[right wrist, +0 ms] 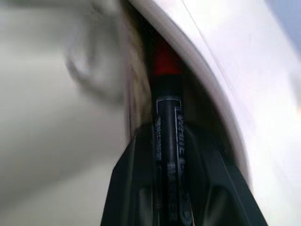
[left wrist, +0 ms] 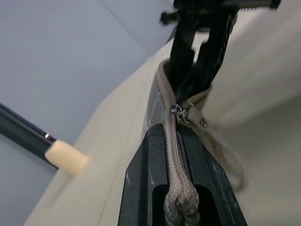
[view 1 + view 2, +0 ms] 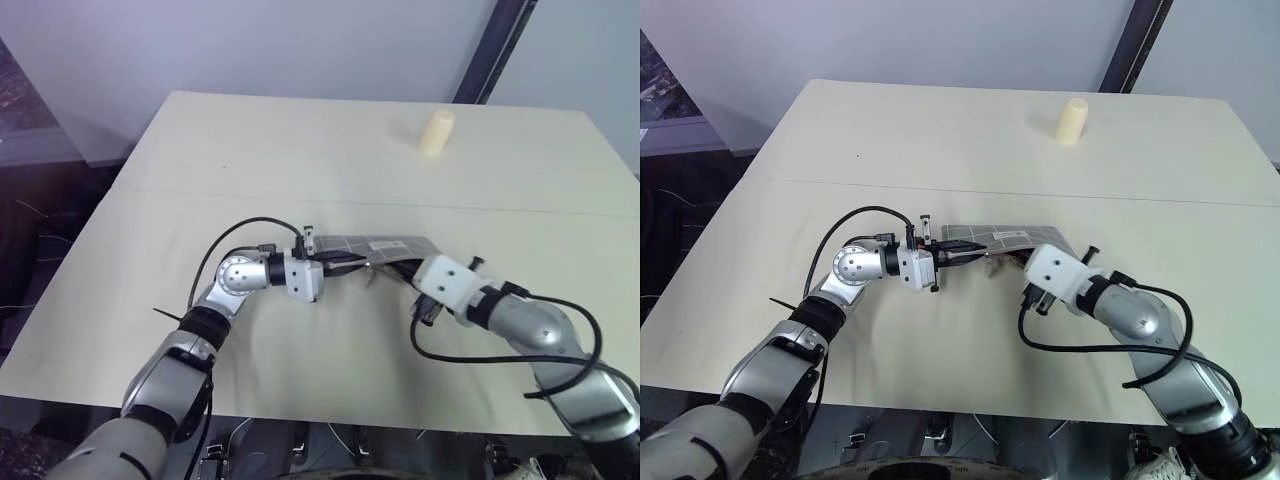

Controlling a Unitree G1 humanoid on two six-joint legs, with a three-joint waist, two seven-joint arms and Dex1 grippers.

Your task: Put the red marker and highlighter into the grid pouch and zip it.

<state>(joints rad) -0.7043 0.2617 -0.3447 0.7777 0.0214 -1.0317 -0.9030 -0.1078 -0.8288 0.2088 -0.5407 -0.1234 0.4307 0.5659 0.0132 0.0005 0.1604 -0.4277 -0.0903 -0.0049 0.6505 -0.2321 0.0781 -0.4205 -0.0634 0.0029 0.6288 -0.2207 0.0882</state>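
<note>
— While the grid pouch (image 3: 1005, 240) is pinched at its zipper edge by the left hand (image 3: 958, 254), what's gripped opposite?
— The red marker (image 1: 167, 141), clamped in the right hand (image 1: 167, 155), tip poked into the pouch's mouth.

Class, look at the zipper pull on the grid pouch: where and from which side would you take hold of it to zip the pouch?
Probably grip the zipper pull's soft strap, pinching its two faces. It hangs off to one side of the zipper line on the grid pouch. Come from the open end, where the right claw holds the red marker, since the left claw is shut on the zipped end.
</note>
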